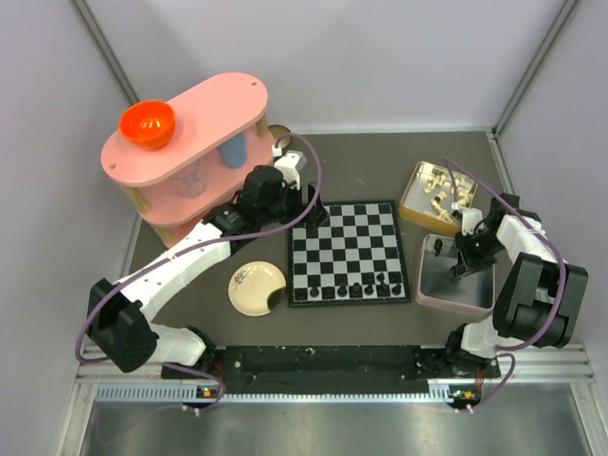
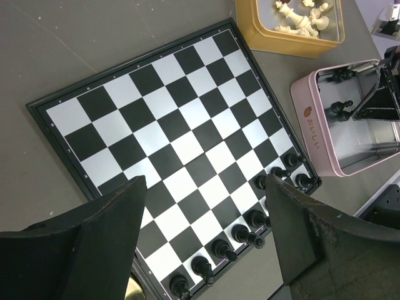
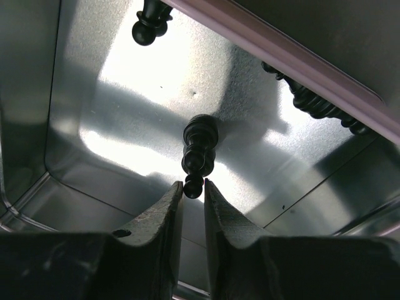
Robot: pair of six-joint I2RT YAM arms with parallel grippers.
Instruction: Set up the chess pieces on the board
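The board lies flat mid-table, with several black chess pieces standing along its near row; they also show in the left wrist view. My left gripper hovers open and empty over the board's far left corner. My right gripper reaches down into the pink tin, its jaws closed on the round top of a black chess piece that stands on the tin's metal floor. Another black piece lies further in the tin.
A yellow tin of cream-white chessmen stands behind the pink tin. A round cream plate lies left of the board. A pink shelf with an orange bowl stands at the back left.
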